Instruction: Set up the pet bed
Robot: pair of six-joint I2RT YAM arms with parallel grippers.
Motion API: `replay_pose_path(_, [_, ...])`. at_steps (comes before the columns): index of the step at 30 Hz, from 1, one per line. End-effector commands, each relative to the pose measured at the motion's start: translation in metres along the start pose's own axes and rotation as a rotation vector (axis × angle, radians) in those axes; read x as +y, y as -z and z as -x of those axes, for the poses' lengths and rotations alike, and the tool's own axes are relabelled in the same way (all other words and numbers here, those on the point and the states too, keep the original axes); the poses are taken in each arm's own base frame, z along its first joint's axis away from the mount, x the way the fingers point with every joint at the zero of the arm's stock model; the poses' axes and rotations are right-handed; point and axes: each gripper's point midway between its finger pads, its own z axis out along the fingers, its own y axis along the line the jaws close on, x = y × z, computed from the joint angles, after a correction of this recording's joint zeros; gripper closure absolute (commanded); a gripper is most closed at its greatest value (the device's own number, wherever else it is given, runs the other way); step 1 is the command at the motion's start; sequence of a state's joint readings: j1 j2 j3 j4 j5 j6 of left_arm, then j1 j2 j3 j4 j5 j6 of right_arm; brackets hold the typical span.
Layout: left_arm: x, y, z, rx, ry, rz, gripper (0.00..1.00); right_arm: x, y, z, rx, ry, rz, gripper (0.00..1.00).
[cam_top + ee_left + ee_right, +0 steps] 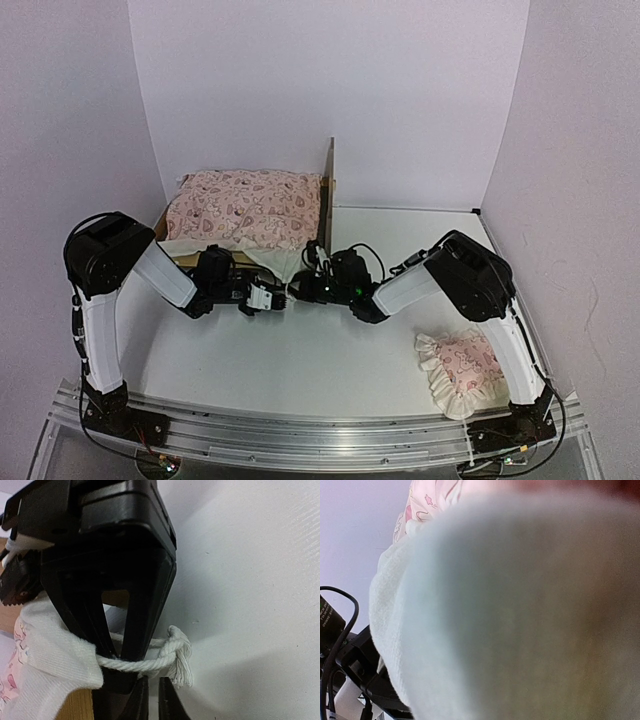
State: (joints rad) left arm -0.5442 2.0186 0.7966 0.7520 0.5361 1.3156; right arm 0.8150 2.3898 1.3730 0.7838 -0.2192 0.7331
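The pet bed [327,178] stands at the back left, its plywood headboard upright on the right end. The pink heart-print mattress [245,205] lies on it, white underside fabric [55,655] hanging over the near rail [75,706]. Both grippers meet in front of that rail. My right gripper [120,650] is shut, with a white cord [135,666] wrapped round its fingertips. The cord's knotted tassel [180,655] hangs just beyond my left gripper [151,681], whose fingers stand a narrow gap apart with nothing between them. Blurred white fabric [470,630] fills the right wrist view.
A small pink ruffled pillow [462,370] lies at the near right beside the right arm's base. White walls enclose the table on the left, back and right. The table surface [330,350] is white.
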Motion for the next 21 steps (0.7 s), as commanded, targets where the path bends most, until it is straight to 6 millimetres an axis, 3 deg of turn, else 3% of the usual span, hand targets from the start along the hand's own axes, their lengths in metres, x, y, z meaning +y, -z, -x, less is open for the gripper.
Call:
replay_pose_path(1, [0.024,-0.006,0.016,-0.073,-0.031,0.065,0.99,-0.048,0.006,-0.032,0.109,-0.127,-0.168,1.0])
replay_pose_path(9, [0.021,-0.002,0.008,-0.011,0.009,0.058,1.0,-0.043,0.011,-0.026,0.108,-0.097,-0.171,1.0])
replay_pose_path(15, [0.016,-0.004,-0.002,0.044,0.087,0.0,1.0,-0.029,0.023,-0.013,0.111,-0.054,-0.195,0.78])
replay_pose_path(21, [0.009,-0.004,-0.011,0.09,0.145,-0.036,1.0,-0.02,0.035,-0.004,0.115,0.013,-0.218,0.7])
